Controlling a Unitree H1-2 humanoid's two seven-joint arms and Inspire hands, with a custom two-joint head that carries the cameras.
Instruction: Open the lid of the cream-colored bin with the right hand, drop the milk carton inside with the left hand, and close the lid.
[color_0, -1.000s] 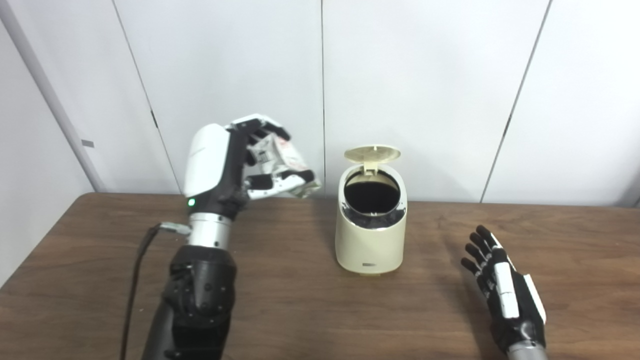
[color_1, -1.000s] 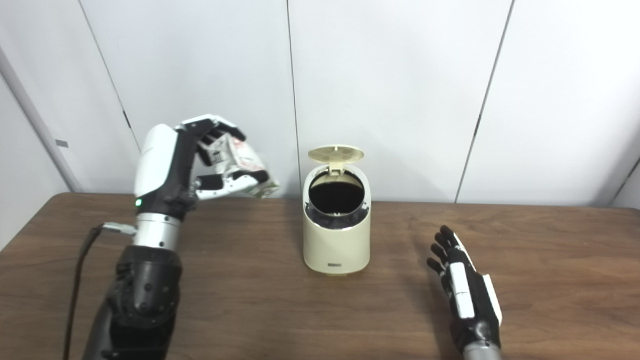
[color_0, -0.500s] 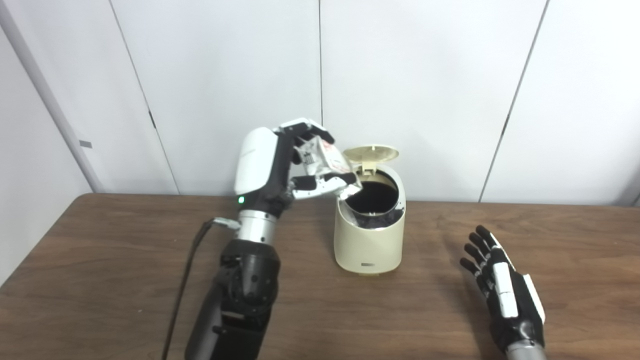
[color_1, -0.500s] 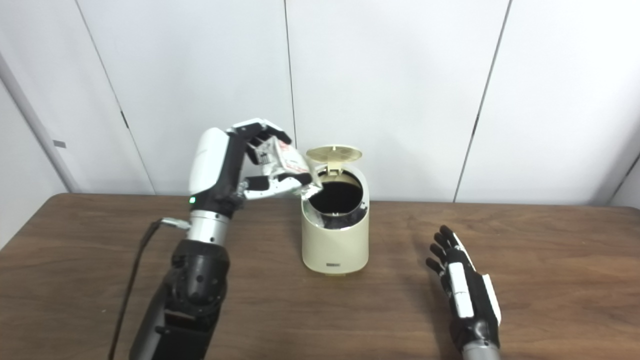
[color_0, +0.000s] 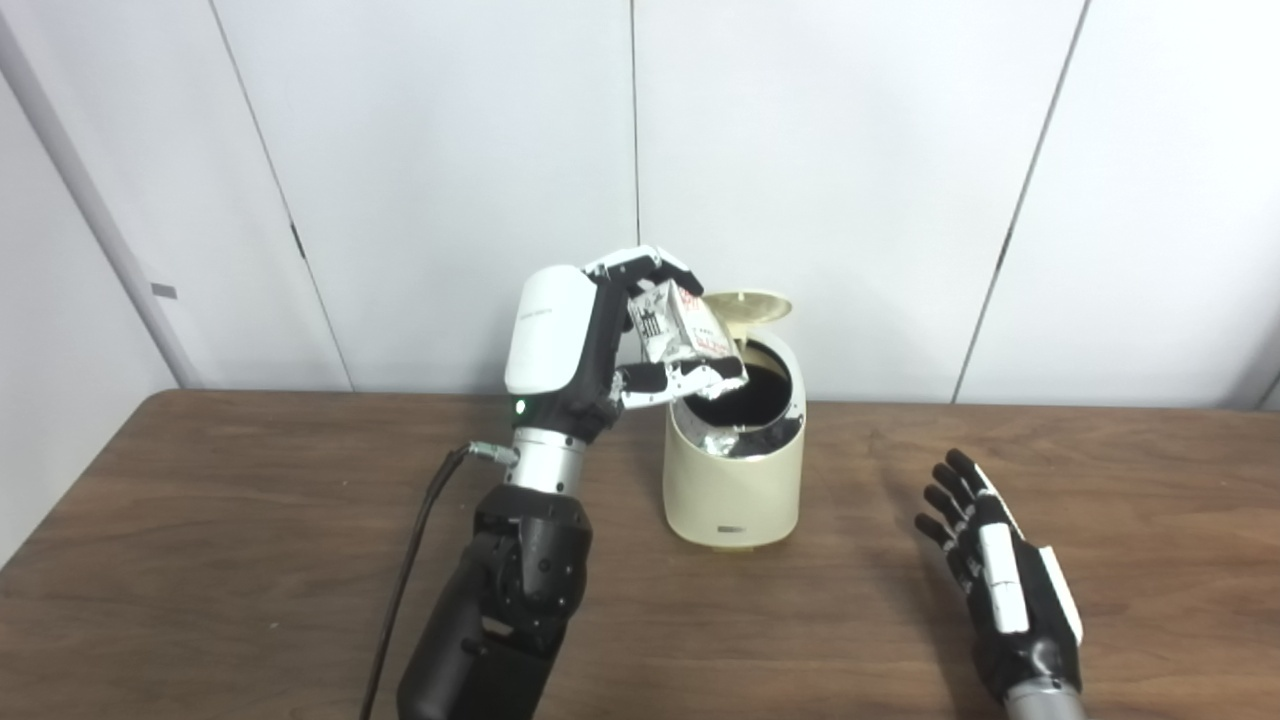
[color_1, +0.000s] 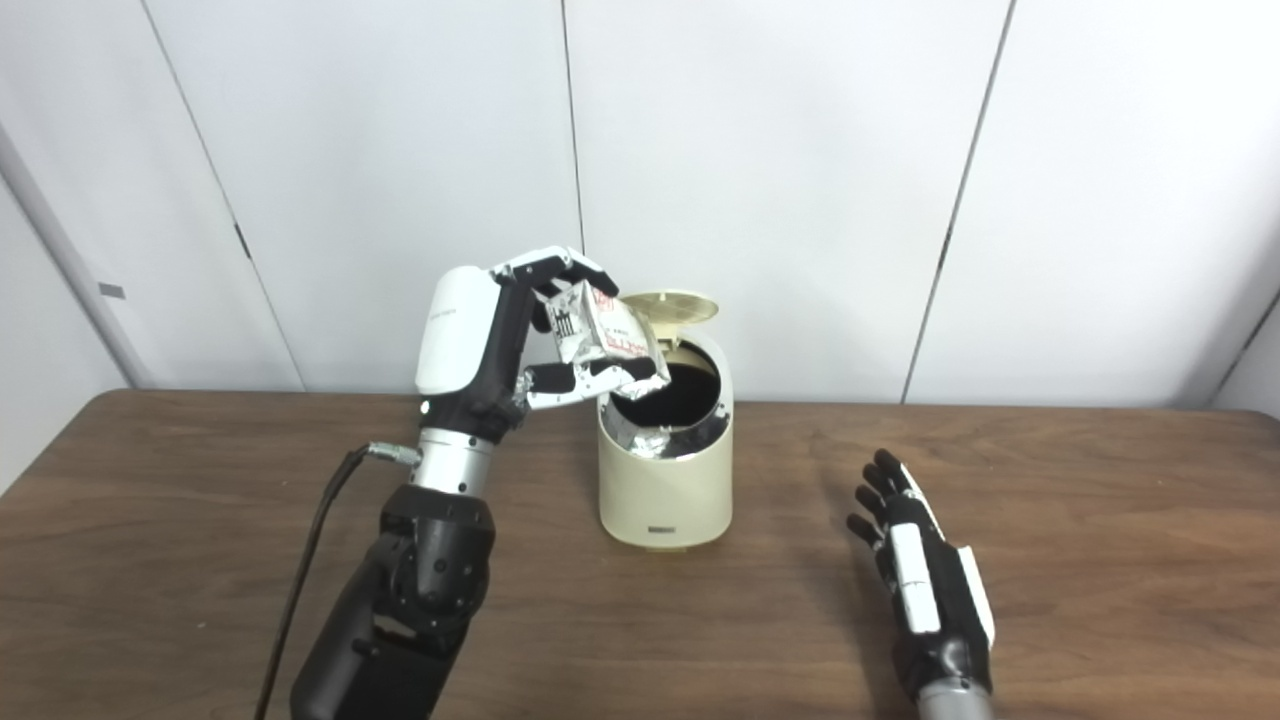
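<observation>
My left hand gripping a crumpled silver-and-white milk carton with red print, tilted above the open mouth of the cream-coloured plastic bin, lid up, my right hand empty, fingers spread.

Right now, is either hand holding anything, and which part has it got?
The left hand holds the milk carton by its sides, fingers above, thumb below. The right hand holds nothing.
</observation>
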